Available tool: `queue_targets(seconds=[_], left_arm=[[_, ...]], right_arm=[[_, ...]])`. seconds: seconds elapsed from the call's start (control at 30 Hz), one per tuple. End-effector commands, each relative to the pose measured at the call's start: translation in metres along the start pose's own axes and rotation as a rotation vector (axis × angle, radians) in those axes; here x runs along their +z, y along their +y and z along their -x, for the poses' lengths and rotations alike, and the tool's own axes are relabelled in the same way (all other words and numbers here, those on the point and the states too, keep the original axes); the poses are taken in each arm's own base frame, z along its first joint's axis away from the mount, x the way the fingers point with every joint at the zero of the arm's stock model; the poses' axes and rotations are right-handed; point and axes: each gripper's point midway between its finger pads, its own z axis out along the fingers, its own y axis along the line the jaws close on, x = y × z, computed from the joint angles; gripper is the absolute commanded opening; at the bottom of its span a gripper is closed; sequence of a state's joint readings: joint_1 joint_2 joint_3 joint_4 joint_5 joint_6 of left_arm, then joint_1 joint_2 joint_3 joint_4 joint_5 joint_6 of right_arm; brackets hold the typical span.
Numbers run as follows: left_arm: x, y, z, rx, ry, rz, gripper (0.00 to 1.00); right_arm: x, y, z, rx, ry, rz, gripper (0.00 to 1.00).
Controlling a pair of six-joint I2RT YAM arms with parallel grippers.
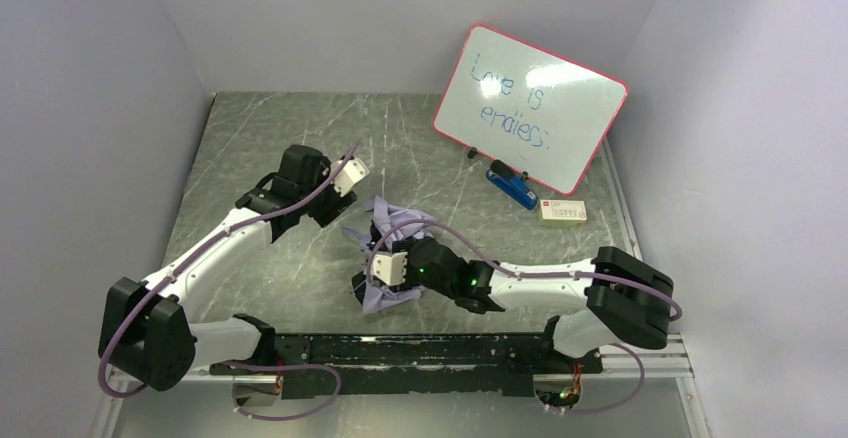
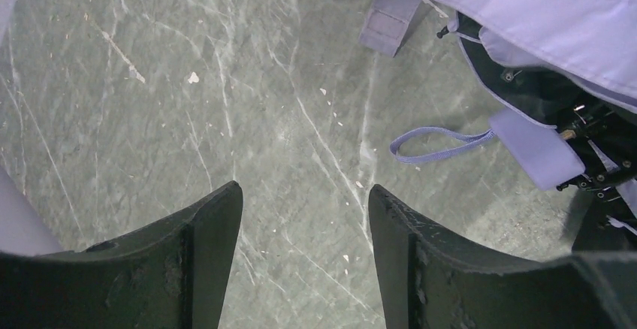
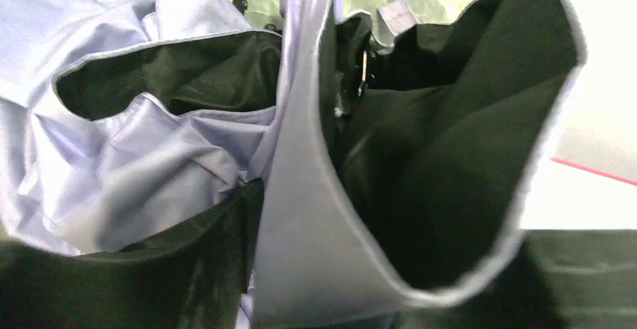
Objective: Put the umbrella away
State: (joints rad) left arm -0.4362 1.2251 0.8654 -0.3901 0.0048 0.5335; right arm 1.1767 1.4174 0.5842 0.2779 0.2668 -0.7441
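Note:
The umbrella (image 1: pixel 395 223) lies crumpled in the middle of the marble table, its pale lavender fabric folded over a black lining and black ribs. My right gripper (image 1: pixel 372 290) is buried in its middle. In the right wrist view the jaws (image 3: pixel 390 216) stand apart, and a loose fold of the umbrella (image 3: pixel 150 156) rises between them against the left finger (image 3: pixel 150 276). My left gripper (image 1: pixel 332 208) hovers just left of the umbrella. In the left wrist view it (image 2: pixel 304 190) is open over bare table, with the umbrella (image 2: pixel 541 6) and its strap loop (image 2: pixel 439 145) up to the right.
A red-framed whiteboard (image 1: pixel 530 108) leans at the back right. A blue object (image 1: pixel 512 186) and a small white box (image 1: pixel 562 211) lie in front of it. Pale walls close in the table on the left, back and right.

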Motion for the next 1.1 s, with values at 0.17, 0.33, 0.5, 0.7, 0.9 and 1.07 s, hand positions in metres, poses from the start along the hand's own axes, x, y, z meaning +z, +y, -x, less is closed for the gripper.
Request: queue_targets(seconds=[0.17,0.33,0.5,0.7,0.9,1.07], left_arm=[[-0.001,-0.003,0.007,-0.023,-0.032,-0.028,0.67],[0.000,-0.003,0.005,-0.023,-0.030,-0.027,0.66],[-0.001,-0.006,0.004,-0.024,-0.029,-0.038,0.67],[-0.002,-0.015,0.005,-0.039,-0.037,-0.085,0.68],[-0.001,-0.027,0.006,-0.043,-0.048,-0.152,0.69],[0.001,-0.042,0.005,-0.062,-0.042,-0.229,0.70]], right_arm=[[-0.007,0.060,-0.011,0.158,0.107,0.338,0.81],[0.000,0.073,-0.031,0.192,0.183,0.384,0.96],[0.007,0.081,-0.049,0.215,0.232,0.417,0.99],[0.011,0.098,-0.074,0.238,0.312,0.497,0.85],[0.013,0.094,-0.087,0.211,0.349,0.454,0.43],[0.018,0.067,-0.085,0.152,0.293,0.293,0.30]])
